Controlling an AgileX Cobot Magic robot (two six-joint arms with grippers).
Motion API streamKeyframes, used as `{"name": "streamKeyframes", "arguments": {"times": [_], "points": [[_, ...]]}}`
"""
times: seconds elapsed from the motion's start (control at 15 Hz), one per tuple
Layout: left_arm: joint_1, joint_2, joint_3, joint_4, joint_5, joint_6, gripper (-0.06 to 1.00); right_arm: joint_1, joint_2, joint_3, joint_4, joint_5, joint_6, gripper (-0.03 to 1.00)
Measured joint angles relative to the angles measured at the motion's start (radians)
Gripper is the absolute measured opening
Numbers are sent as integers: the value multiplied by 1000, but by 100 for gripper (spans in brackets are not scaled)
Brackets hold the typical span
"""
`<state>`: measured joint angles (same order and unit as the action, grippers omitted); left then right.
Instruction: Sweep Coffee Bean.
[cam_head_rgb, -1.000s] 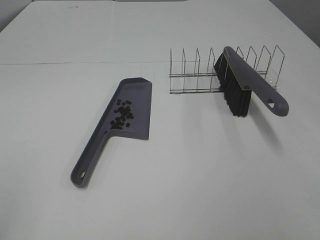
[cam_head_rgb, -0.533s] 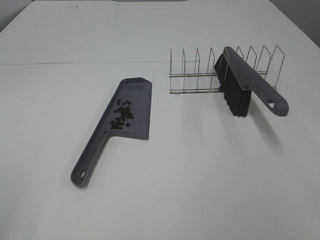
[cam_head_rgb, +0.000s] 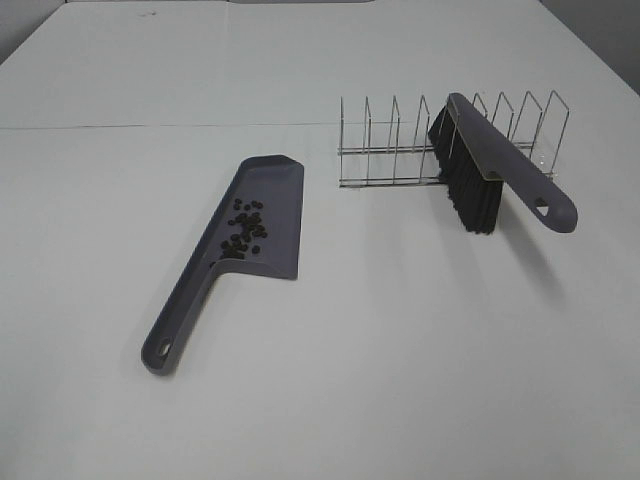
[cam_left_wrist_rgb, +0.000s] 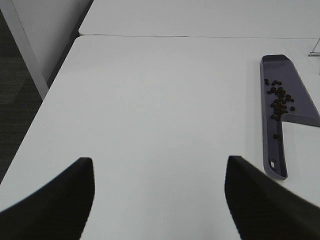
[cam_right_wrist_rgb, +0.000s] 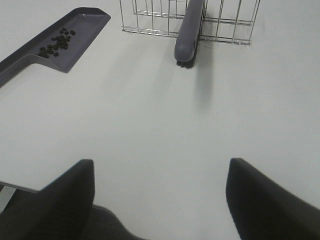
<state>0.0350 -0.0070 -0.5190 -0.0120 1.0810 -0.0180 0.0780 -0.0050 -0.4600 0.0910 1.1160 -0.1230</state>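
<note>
White table (cam_head_rgb: 420, 380) fills the scene, with one wire rack (cam_head_rgb: 400, 140) at the far right propping one grey brush (cam_head_rgb: 490, 165) handle-up, probably parked after use. One grey dustpan (cam_head_rgb: 262, 215) lies left of the rack, holding the coffee beans (cam_head_rgb: 245, 228), about two dozen, seemingly all gathered. Both the left gripper (cam_left_wrist_rgb: 159, 200) and right gripper (cam_right_wrist_rgb: 159, 200) hang near, fingers spread, empty.

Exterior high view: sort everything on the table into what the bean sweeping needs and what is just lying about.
Part of the job:
- coffee beans, lying in the dustpan
- dustpan, flat on the table
- brush, propped in the wire rack

Just there:
- wire rack, serving only as the brush's stand

Both end effectors are open, holding nothing.
</note>
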Motion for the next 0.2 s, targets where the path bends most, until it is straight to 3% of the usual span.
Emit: {"name": "streamKeyframes", "arguments": {"times": [0.2], "points": [[0,0,0,0,0,0,67,0,0,0,0,0,1,65]]}}
